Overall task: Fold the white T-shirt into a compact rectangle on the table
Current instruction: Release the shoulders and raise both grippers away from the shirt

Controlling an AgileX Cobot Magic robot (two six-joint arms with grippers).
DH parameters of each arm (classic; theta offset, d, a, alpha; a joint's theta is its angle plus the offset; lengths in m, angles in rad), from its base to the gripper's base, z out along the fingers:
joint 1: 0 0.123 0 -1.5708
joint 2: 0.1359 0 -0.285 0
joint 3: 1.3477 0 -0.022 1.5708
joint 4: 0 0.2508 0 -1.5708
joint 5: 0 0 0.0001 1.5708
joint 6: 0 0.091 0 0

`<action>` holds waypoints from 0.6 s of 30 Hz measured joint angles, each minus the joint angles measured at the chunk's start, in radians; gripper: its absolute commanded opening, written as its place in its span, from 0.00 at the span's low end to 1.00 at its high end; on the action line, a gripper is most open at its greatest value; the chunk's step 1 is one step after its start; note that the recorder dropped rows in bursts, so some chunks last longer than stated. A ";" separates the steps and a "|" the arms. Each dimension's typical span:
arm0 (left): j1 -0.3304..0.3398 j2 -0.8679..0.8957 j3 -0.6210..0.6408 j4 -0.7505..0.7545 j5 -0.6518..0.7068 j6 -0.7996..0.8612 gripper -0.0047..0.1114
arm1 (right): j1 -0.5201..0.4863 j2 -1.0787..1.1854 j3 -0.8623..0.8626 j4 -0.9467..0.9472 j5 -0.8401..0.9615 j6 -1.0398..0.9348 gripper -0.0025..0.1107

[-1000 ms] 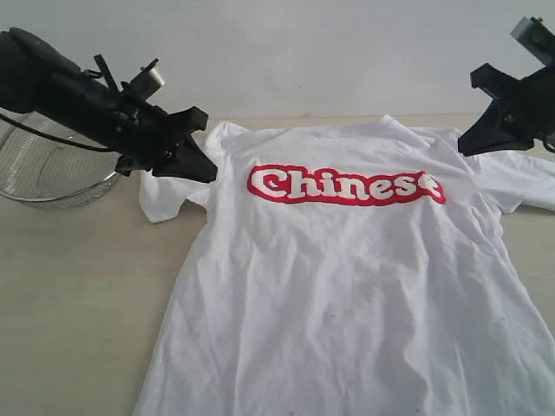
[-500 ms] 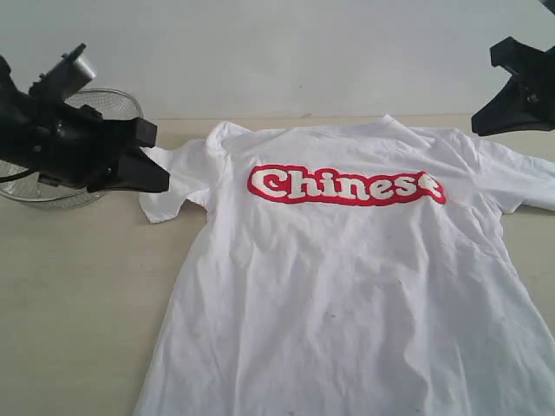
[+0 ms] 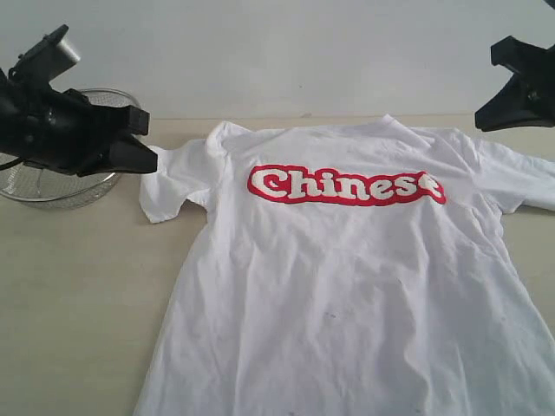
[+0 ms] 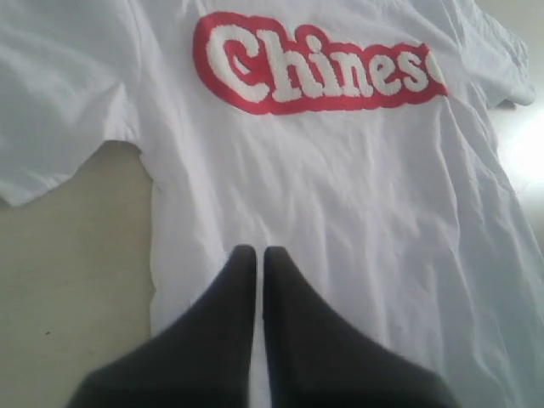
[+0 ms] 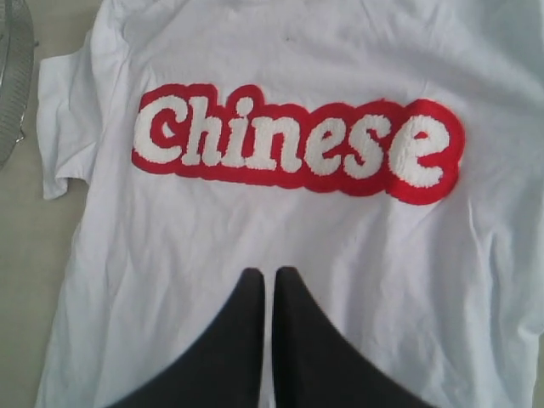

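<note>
Your shirt (image 3: 347, 286) is lying spread out, front up, on the counter (image 3: 78, 286), with the red "Chinese" band (image 3: 345, 185) running across the chest. Your left gripper (image 4: 259, 252) is hanging in the air just off the sleeve (image 3: 169, 186) on its side, in front of the bowl (image 3: 52, 184). Its jaws are sitting nearly together, gripping nothing. Your right gripper (image 5: 267, 272) is hovering up near the other sleeve (image 3: 520, 178), clear of the cloth, its jaws likewise pressed narrow and carrying nothing.
</note>
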 measured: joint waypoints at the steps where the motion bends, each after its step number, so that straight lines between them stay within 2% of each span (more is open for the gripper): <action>1: 0.000 0.000 0.000 0.000 -0.013 0.000 0.08 | 0.000 0.000 0.000 0.000 -0.007 0.000 0.02; 9: 0.000 0.000 0.000 0.000 -0.098 0.000 0.08 | 0.000 0.000 0.000 0.000 -0.067 0.000 0.02; 18: 0.000 0.000 0.000 0.000 -0.112 0.000 0.08 | 0.000 0.000 0.000 0.000 -0.126 0.000 0.02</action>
